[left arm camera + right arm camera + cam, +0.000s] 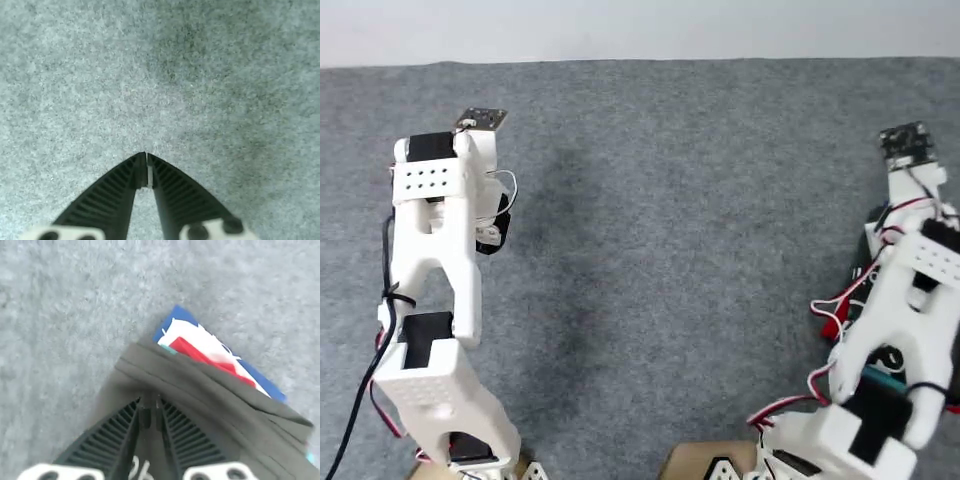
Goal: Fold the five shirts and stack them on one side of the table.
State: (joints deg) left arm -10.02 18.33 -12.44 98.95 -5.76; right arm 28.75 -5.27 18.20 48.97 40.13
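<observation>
A dark grey shirt (215, 405) lies folded on top of a stack, with red (200, 354), white (187, 335) and blue (172, 317) folded shirts showing beneath its edge. My right gripper (150, 409) is slightly open, its tips above the dark shirt near the fold's edge; no cloth shows between the fingers. My left gripper (146, 161) is shut over bare grey carpet with nothing in it. In the high view the left arm (435, 250) stands at the table's left side and the right arm (900, 300) at the right edge, covering the stack.
Grey carpet (700, 250) covers the whole table. A wide open stretch lies between the two arms. Red and white cables (830, 310) hang from the right arm. The arm bases sit at the near edge.
</observation>
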